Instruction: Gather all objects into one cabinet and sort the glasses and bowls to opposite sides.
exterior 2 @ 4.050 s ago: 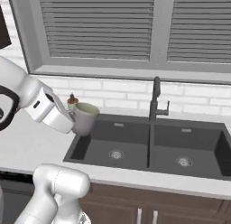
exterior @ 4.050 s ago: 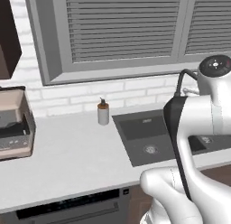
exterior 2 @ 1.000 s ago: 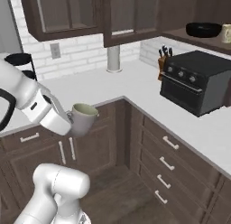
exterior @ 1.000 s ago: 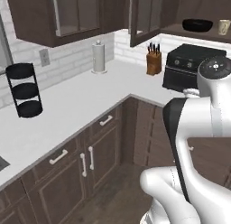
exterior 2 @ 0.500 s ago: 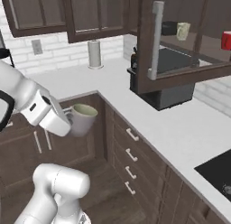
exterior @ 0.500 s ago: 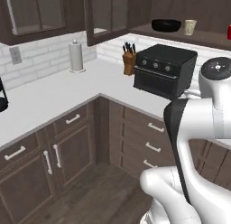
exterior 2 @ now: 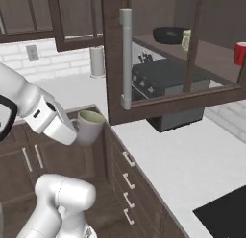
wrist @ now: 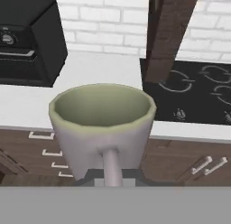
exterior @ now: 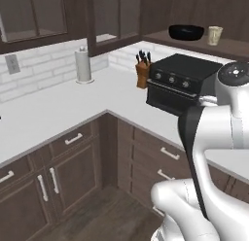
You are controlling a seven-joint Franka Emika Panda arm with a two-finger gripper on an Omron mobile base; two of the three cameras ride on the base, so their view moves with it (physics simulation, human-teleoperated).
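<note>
Mug carried at counter height.
Gripper clamped on grey-white mug, level, left of toaster oven.

Mug clamped (arm raised)

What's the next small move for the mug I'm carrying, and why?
Probably lift the grey-white mug toward the cabinet shelf. The gripper is shut on its handle, well below the shelf. The black bowl, cream mug and red mug already sit there, so set it beside the mugs, away from the bowl.
</note>
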